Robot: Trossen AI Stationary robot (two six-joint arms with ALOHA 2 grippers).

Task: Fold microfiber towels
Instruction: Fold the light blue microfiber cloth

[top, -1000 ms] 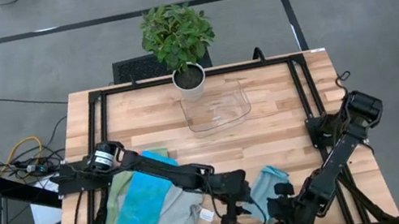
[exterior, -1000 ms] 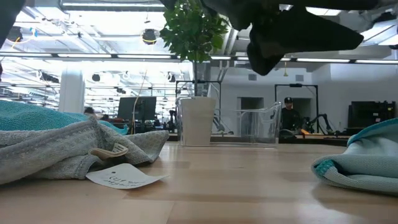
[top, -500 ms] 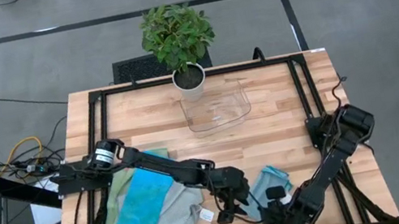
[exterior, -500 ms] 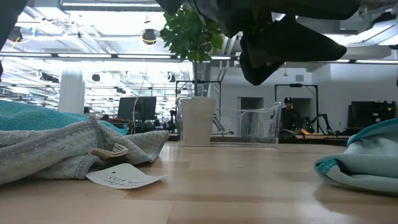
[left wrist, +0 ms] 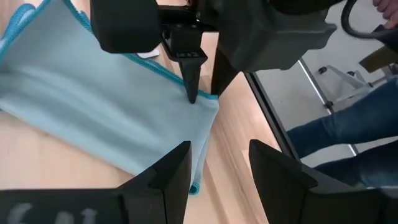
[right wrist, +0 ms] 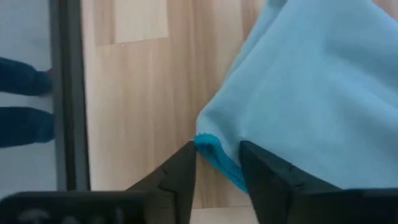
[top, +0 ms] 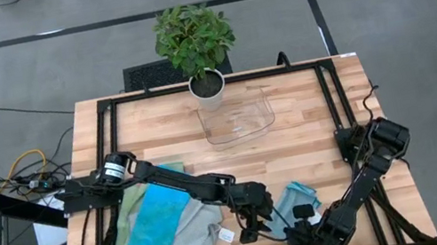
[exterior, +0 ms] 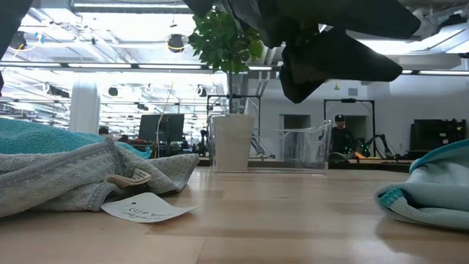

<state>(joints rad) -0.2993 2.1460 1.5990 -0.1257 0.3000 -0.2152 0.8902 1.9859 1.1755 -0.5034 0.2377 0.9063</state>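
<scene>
Wooden worktop (top: 311,138), framed by a dark rail, carried everything. Heaped at its front left corner lay the pile of microfiber towels (top: 166,235): a bright blue one on top, light grey beneath and toward the middle with a white tag beside it, green showing at the left edge. Soft, limp and light by the look of them, judged likely to sag and bunch rather than hold any shape, with nothing stiff to push against.

Near the front edge, right of centre, sat the one being worked: a pale teal-edged towel (top: 293,199), rumpled and partly doubled over. No clear long axis to be read from the overhead view; in the left wrist view, spread roughly flat with one stitched corner toward the front edge. Best taken at that bound hem or a corner, where the edging gives a firmer bite than the loose middle; a pinch in the middle would probably only gather a fold.

Left gripper (left wrist: 214,165) hung just above that corner, jaws spread, nothing between them. Right gripper (right wrist: 217,163) sat at the towel's front edge, jaws part-spread either side of the teal hem; closing, but merely straddling the cloth, not yet pinched on it.
</scene>
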